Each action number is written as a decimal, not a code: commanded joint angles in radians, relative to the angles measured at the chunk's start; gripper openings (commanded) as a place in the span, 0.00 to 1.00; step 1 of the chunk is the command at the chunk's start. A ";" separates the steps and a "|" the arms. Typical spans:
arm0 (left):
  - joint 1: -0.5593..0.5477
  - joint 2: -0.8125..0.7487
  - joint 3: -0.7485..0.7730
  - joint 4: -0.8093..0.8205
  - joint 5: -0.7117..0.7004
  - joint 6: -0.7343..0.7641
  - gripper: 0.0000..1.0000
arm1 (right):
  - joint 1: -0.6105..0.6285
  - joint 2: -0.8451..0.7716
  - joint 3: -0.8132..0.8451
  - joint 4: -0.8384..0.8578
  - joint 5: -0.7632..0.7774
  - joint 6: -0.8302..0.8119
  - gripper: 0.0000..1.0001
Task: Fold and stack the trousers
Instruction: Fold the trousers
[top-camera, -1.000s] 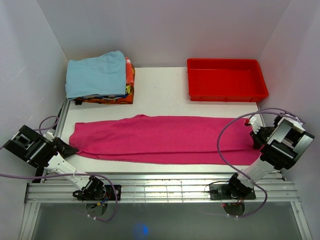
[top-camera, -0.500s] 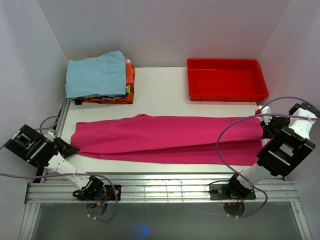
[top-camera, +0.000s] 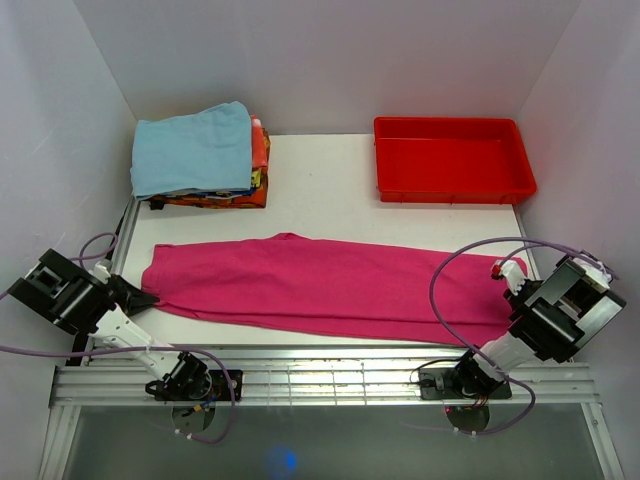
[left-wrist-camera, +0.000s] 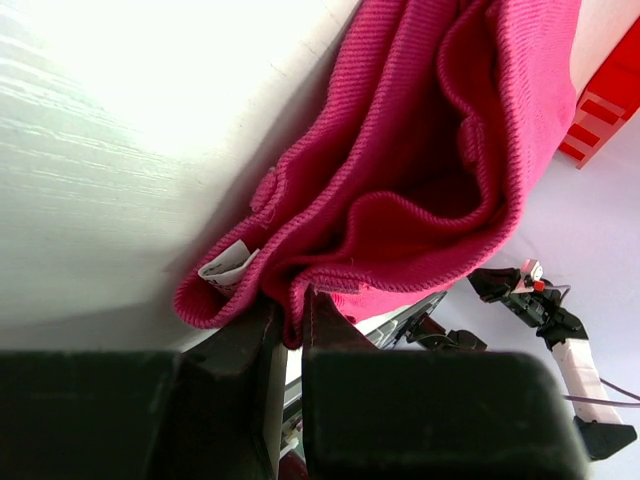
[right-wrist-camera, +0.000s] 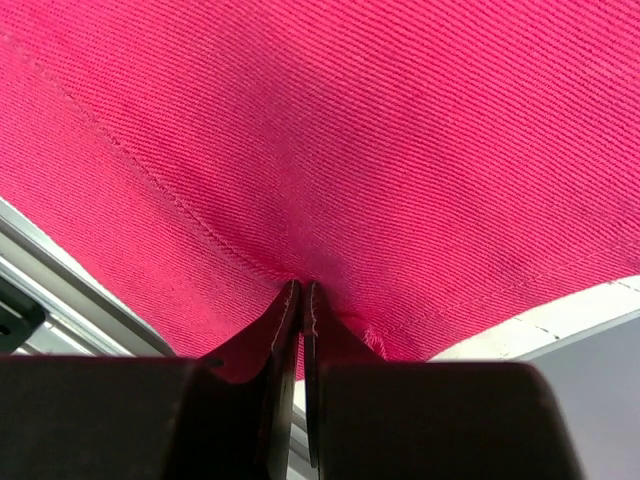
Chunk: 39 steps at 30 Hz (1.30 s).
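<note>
Currently, trousers: lying flat and stretched lengthwise, left to right, across the near half of the desk.
Left tool: closing narrowly on the trousers' bunched left end, its fingers pinching the hem.
Right tool: pressing its fingers almost together, nipping a fold at the trousers' right end near the desk's edge.
Tag: small and white, sticking out of the hem just beside the left tool; its writing is too small to read.
Light blue cloth: sitting on a stack, far left.
Red tray: sitting far right.
</note>
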 joint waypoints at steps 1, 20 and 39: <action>0.011 0.032 -0.019 0.226 -0.168 0.042 0.00 | 0.026 0.088 0.008 0.182 0.043 0.071 0.08; -0.054 -0.507 0.150 -0.046 0.194 0.522 0.98 | 0.132 0.117 0.154 0.069 -0.040 0.122 0.21; -1.621 -0.652 -0.259 0.339 -0.275 0.321 0.46 | 0.098 -0.091 0.130 -0.076 -0.084 -0.095 0.52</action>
